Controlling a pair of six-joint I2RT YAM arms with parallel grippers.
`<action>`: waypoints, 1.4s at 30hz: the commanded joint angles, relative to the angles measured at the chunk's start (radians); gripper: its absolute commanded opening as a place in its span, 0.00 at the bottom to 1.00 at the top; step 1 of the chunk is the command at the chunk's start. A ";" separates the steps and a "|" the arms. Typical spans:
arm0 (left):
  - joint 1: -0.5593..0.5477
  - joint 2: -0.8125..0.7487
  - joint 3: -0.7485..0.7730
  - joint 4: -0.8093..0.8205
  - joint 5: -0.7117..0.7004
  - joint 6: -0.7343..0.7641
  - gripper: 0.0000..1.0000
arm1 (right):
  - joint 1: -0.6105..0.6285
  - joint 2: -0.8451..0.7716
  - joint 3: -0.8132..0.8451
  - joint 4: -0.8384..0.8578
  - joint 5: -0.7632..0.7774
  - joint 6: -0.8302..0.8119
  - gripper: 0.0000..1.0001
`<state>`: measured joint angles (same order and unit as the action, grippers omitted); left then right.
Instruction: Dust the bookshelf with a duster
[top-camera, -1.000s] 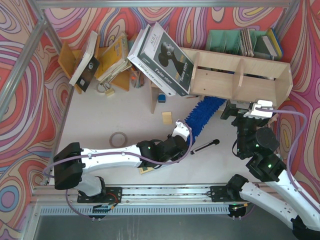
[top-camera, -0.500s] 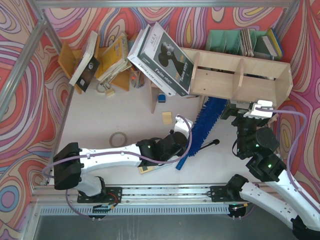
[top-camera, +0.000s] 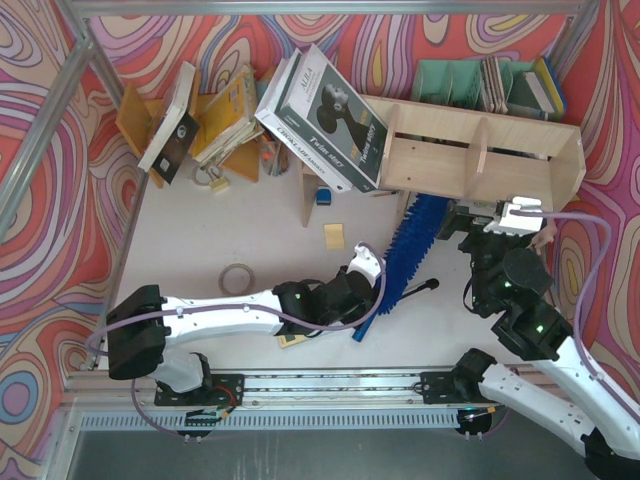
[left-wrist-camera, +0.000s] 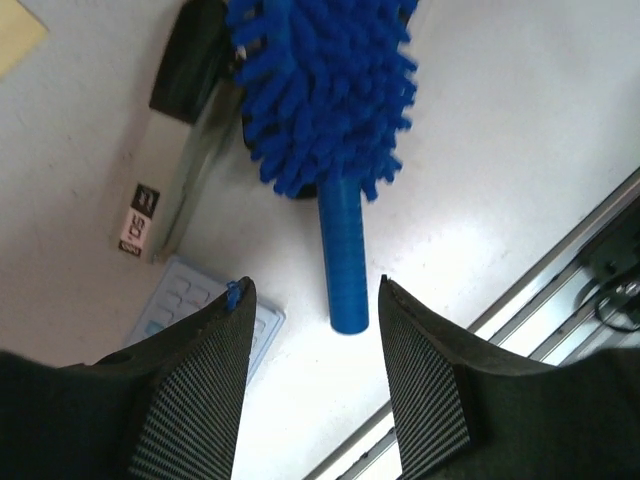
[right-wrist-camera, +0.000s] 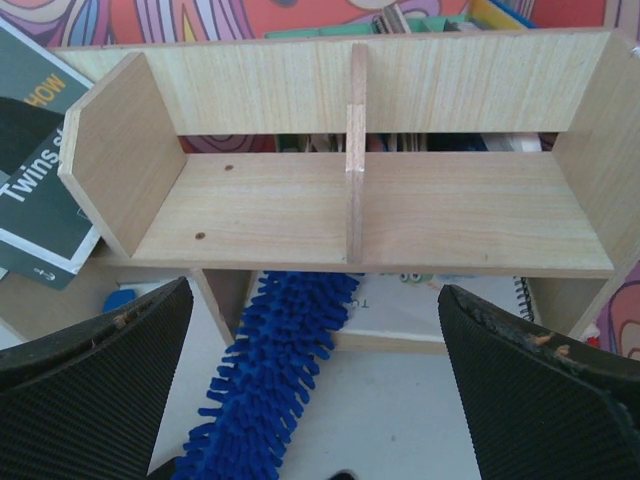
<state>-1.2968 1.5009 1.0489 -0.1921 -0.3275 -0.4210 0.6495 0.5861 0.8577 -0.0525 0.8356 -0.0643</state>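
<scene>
Close left gripper, jaws apart astride the handle end, squarely on duster, flat on the table mid-frame, head tip under bookshelf; hold right gripper, spread wide at right, clear; mind black stick just right of the handle.

1 duster, 1 bookshelf, 1 tape roll, 1 blk pen, 1 yellow sticky pad

Duster is showing bright blue, bookshelf pale plywood tan, worktop white; walls behind bookshelf swirling red, purple, orange.
</scene>
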 joint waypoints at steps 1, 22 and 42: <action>0.001 0.021 -0.070 0.028 0.063 -0.037 0.54 | 0.004 0.033 0.031 -0.078 -0.016 0.115 0.99; 0.021 0.299 0.040 0.043 0.166 -0.028 0.61 | 0.004 0.012 0.040 -0.193 -0.064 0.327 0.99; 0.048 0.320 0.098 -0.023 0.131 -0.042 0.19 | 0.004 0.010 0.057 -0.177 -0.049 0.265 0.99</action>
<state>-1.2453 1.8694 1.1484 -0.1787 -0.1398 -0.4564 0.6495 0.6037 0.8867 -0.2310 0.7731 0.2279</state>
